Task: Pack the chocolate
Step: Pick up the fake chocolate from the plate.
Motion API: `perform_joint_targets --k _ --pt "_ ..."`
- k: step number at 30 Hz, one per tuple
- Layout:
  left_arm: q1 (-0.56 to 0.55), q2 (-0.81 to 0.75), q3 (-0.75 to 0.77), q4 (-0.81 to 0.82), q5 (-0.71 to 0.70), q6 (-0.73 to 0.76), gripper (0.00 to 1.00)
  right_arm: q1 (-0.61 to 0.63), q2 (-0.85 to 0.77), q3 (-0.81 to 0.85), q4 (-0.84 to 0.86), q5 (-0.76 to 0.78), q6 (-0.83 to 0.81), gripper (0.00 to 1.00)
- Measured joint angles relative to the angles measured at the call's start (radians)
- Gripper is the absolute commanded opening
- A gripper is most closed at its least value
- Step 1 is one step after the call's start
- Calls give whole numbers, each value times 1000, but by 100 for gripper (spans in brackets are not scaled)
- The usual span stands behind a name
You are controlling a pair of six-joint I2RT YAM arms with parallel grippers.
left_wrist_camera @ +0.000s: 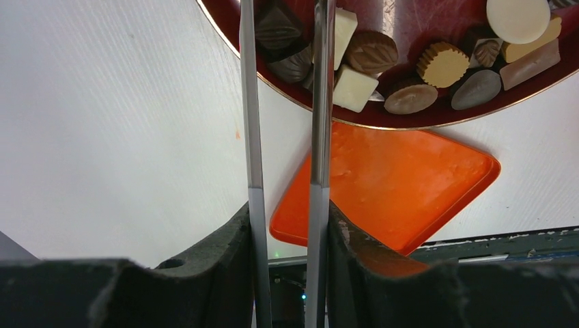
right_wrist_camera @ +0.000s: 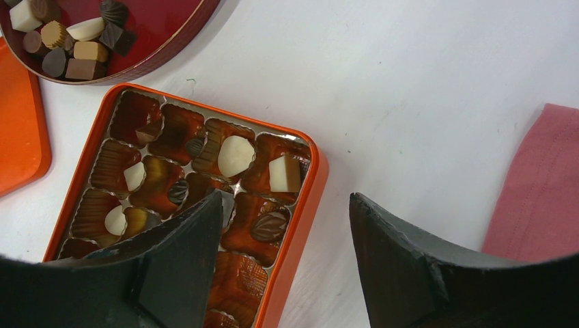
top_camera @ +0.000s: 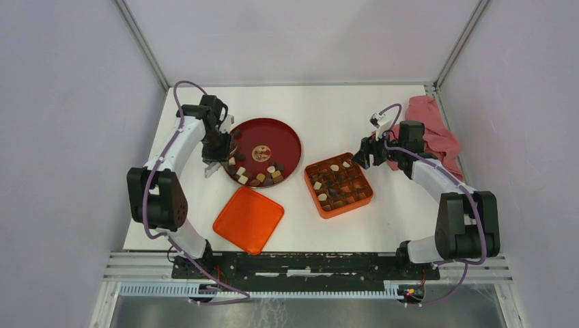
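Several chocolate pieces (top_camera: 256, 176), dark, tan and cream, lie at the near rim of the round dark red plate (top_camera: 290, 133). My left gripper (top_camera: 220, 152) is shut on thin metal tongs (left_wrist_camera: 251, 102) whose two blades reach over the plate's near-left edge. A dark piece (left_wrist_camera: 276, 27) sits between the blades; their tips are out of frame. The square orange box (top_camera: 369, 198) holds several chocolates (right_wrist_camera: 235, 156) in its compartments. My right gripper (top_camera: 362, 154) is open and empty, hovering over the box's far right edge (right_wrist_camera: 311, 205).
The flat orange lid (top_camera: 248, 220) lies near the front, left of the box and below the plate. A pink cloth (top_camera: 437, 130) is bunched at the far right by the wall. White table all round, walls on three sides.
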Motion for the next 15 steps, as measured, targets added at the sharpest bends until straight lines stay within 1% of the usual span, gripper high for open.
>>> perform_joint_targets --k 6,15 --pt "0 0 -5 0 -20 0 41 0 0 0 0 -3 0 74" --pt "3 0 44 5 -10 0 41 0 0 0 0 -3 0 74"
